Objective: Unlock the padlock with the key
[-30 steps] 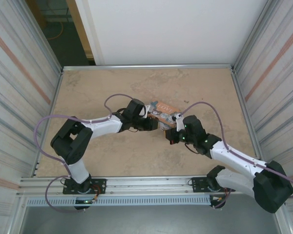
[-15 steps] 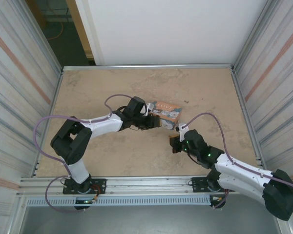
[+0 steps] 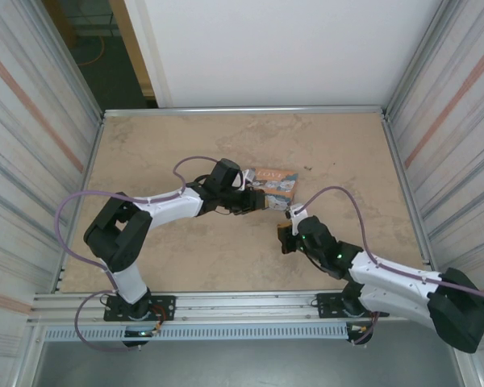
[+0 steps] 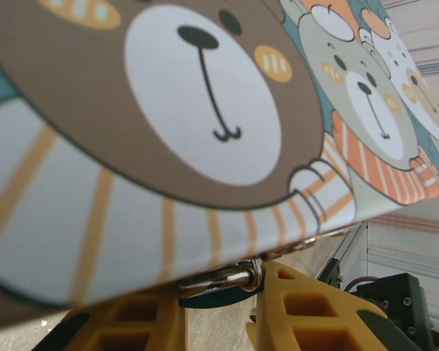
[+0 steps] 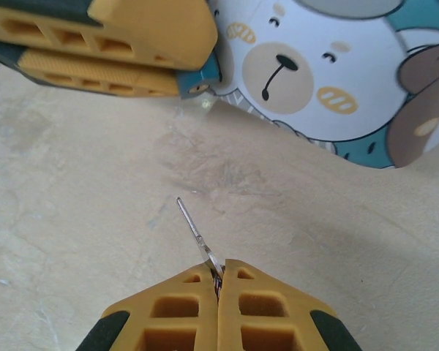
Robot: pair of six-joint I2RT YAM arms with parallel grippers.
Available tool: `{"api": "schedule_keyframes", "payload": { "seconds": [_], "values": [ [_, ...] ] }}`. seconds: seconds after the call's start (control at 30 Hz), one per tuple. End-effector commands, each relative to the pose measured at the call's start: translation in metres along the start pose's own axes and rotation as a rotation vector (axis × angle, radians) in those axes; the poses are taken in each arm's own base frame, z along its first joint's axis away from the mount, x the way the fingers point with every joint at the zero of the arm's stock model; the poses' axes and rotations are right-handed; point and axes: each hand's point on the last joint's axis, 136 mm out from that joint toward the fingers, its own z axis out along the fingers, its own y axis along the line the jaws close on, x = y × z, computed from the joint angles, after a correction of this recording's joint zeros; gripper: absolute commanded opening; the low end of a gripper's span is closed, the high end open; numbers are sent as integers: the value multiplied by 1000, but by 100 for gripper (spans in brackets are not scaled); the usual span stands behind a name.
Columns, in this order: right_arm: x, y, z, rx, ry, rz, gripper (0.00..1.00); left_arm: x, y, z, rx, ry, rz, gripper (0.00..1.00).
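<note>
My left gripper is shut on the tiny padlock, which hangs at the lower edge of the cartoon-bear tin box. In the left wrist view the padlock's silvery shackle and teal body sit between the yellow fingers, just under the tin box. My right gripper is a short way in front of the tin, shut on the key. The thin blade points up and left toward the padlock, with bare table between them.
The tin box lies on the beige table, tilted up at the padlock side. The left gripper's yellow fingers fill the top left of the right wrist view. Metal rails and corrugated walls bound the table.
My right arm has moved only a little with the key, still just in front of the tin. The left gripper stays on the padlock; the tin has shifted slightly.
</note>
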Motion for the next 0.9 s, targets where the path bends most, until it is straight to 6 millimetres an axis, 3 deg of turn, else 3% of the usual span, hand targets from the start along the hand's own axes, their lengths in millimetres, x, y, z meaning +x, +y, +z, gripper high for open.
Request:
{"api": "schedule_keyframes", "payload": {
  "seconds": [0.0,0.33,0.87],
  "values": [
    [-28,8,6,12,-83,-27,0,-14,-33,-5,98,-39,65,24],
    [-34,10,23,32,-105,-25,0,-11,-32,-9,93,-44,68,24],
    [-35,-1,24,95,-126,-9,0,-11,-31,-7,91,-42,65,24]
  ]
}}
